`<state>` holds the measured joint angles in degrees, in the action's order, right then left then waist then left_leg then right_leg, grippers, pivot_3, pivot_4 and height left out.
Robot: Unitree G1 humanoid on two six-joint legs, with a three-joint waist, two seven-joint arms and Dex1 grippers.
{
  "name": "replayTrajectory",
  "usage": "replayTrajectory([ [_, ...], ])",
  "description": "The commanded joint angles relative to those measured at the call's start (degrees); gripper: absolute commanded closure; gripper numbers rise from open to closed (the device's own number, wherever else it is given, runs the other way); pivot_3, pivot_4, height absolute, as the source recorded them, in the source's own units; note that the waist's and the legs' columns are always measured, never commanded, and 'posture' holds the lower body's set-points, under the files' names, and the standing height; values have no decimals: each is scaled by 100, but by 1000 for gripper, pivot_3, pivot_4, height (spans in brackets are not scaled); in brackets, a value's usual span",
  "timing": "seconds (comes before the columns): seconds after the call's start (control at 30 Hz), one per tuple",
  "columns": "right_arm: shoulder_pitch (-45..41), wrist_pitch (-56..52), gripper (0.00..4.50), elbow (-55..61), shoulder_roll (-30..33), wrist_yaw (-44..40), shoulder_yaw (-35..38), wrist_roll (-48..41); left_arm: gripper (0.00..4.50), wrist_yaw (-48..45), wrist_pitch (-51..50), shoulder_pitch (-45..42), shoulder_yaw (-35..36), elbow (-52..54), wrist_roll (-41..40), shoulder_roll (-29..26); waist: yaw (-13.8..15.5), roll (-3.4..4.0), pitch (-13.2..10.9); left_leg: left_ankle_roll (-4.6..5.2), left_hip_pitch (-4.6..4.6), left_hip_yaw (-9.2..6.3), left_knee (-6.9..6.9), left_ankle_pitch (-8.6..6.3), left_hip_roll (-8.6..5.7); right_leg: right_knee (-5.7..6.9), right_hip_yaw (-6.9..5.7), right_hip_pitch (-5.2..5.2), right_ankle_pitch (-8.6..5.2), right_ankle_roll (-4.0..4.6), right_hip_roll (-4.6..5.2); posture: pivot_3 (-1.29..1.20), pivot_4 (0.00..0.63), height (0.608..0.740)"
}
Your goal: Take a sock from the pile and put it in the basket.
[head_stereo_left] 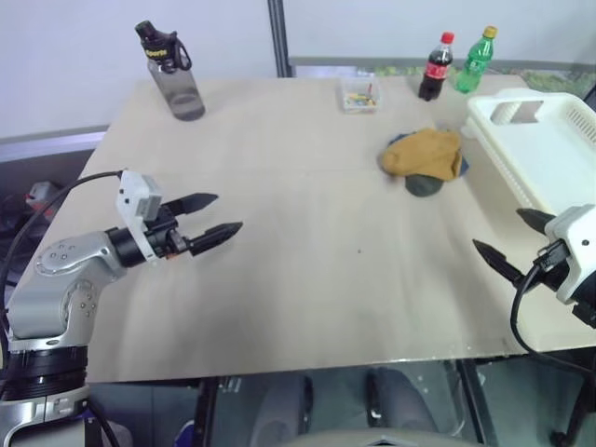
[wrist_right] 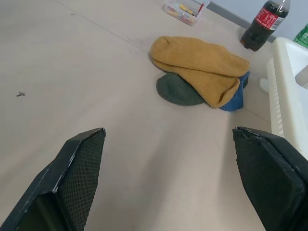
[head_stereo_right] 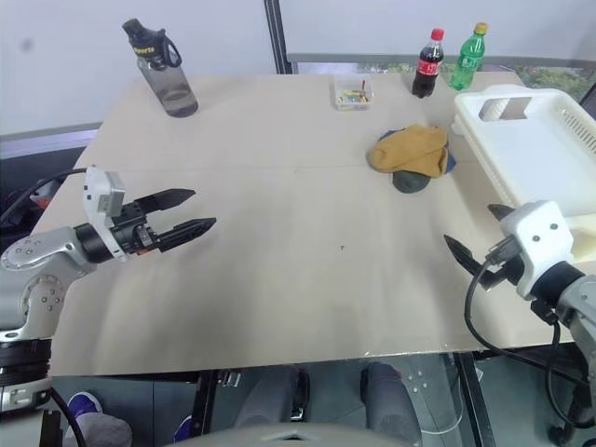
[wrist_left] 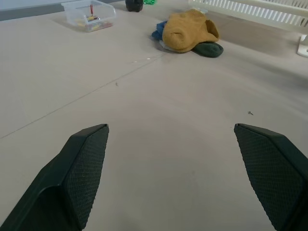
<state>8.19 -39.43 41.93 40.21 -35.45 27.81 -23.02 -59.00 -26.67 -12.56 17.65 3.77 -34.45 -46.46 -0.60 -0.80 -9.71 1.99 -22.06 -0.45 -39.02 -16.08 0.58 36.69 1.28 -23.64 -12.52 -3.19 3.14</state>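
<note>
The sock (wrist_right: pixel 199 65) tops the pile (wrist_right: pixel 183 89) — well beyond both spread fingers (wrist_right: pixel 77 175).

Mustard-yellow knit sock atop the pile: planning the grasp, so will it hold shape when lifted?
Probably not: the mustard-yellow knit sock lies folded and slumped, so likely floppy. It looks light, and may drag the dark grey sock beneath.

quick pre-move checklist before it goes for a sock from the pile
1. Right gripper open, nothing held: ok.
2. Left gripper open, nothing held: ok.
3. Mustard sock lies on top of the pile, uncovered: ok.
4. Bare table between the right gripper and the pile: ok.
5. Basket beside the pile, on the robot's right, the part in view holding nothing: ok.
6. Bottles and small clear box stand behind the pile, apart from it: ok.
</note>
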Motion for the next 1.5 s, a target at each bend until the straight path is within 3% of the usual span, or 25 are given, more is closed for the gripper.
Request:
replayTrajectory([
  [0.03, 3, 56, 132, 214, 3, 127, 148, -34, 0, -57, -3, -96, 103, 131, -121, -63, 0, 0, 0, 0, 0, 0, 0, 0, 0, 0, 0, 0, 0, 0, 0, 0, 150, 740],
  [0.2, -196, 178, 132, 48, -114, 426, -288, 180, 0, 83, -193, -248, 1, 311, -210, 57, -1, -4, -2, 0, 0, 0, 0, 0, 0, 1, 0, 0, 0, -1, 0, 0, 150, 740],
  [0.37, -1671, 284, 132, -1182, -472, 1132, -1789, 1020, 0, 385, -266, -416, -271, 716, -199, 360, -56, -21, -10, 0, 7, 10, 0, 0, -1, 3, 9, 0, 1, 0, -2, 0, 150, 740],
  [0.53, -3803, 1085, 132, -3911, -1458, 1635, -2985, 1892, 0, 798, -360, -716, -640, 1114, -157, 730, -92, -22, -18, -2, 6, 17, 0, 2, -9, 13, 17, -13, 8, 3, -12, 0, 150, 740],
  [0.7, -5738, 2842, 132, -7431, -2186, 1870, -3231, 2323, 0, 1096, -417, -830, -703, 1321, -168, 899, -119, -22, -19, -27, -26, 11, 4, 16, -15, 8, 14, -41, 22, -13, -8, 0, 150, 740],
  [0.73, -6047, 3153, 647, -8031, -2284, 1897, -3234, 2382, 0, 1152, -427, -805, -681, 1360, -185, 923, -124, -22, -19, -29, -44, 9, 6, 17, -17, 6, 12, -57, 22, -13, -3, 0, 150, 740],
  [0.83, -6777, 3896, 1621, -9467, -2464, 2045, -3303, 2629, 0, 1290, -491, -613, -587, 1568, -238, 932, -144, -22, -19, -32, -93, 13, 15, 18, -21, 5, 15, -107, 23, -14, 6, 0, 150, 740],
  [1.13, -7443, 4520, 1621, -11081, -2624, 2115, -3167, 2788, 0, 1605, -660, -263, -255, 1913, -428, 875, -178, -20, -20, -43, -90, 16, 62, 24, -19, -1, 16, -116, 22, -14, 10, 0, 150, 740],
  [1.33, -7453, 4671, 4437, -11254, -2633, 2067, -3057, 2770, 0, 1684, -644, -202, -187, 1894, -493, 864, -185, -20, -20, -52, -75, 16, 60, 30, -21, 13, 20, -115, 25, -10, 7, 0, 150, 740],
  [1.5, -7422, 4755, 4482, -11071, -2657, 1869, -2981, 2706, 0, 1674, -634, -202, -241, 1839, -504, 892, -187, -20, -20, -56, -73, 13, 60, 33, -20, 16, 19, -115, 28, -5, 1, 0, 150, 740],
])
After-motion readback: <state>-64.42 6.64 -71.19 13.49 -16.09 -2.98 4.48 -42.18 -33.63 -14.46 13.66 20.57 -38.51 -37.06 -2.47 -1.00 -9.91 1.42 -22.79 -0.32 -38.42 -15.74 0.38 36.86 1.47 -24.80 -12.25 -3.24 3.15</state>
